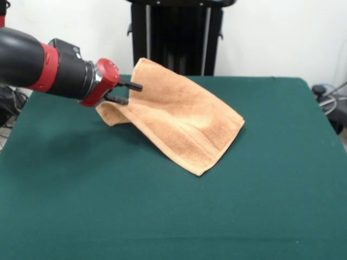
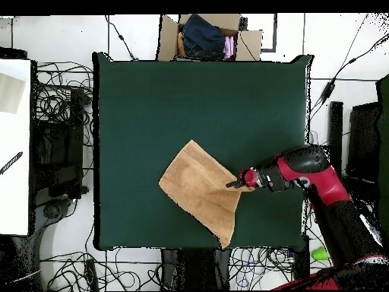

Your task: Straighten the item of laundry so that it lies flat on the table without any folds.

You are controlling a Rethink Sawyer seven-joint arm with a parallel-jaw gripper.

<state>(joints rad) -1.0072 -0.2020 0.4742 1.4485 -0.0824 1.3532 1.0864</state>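
1. The orange-tan terry hand towel (image 1: 179, 122) was partly raised off the dark green worktop (image 1: 162, 216), with 1 edge up and the rest sloping down to the felt.
2. The claw (image 1: 130, 93) was open at the towel's edge, at the left side in the front view; 1 black finger (image 1: 133, 85) lay above the cloth and the other below it.
3. Behind the claw, the red and black arm (image 1: 49, 67) reached in almost level from the left edge of the front view.
4. A small flap of towel hung folded just beneath the claw, its lower end resting on the worktop.
5. The towel's lowest corner (image 1: 199, 173) rested on the felt, and a woven band stripe ran near that hem.
6. In the overhead view, the towel (image 2: 199, 186) lay in the lower middle of the worktop (image 2: 152, 99), nearer the robot's edge, with the claw (image 2: 235, 183) at its right side.
7. A cardboard box (image 2: 171, 38) holding dark and pink cloth sat beyond the far edge of the worktop in the overhead view.
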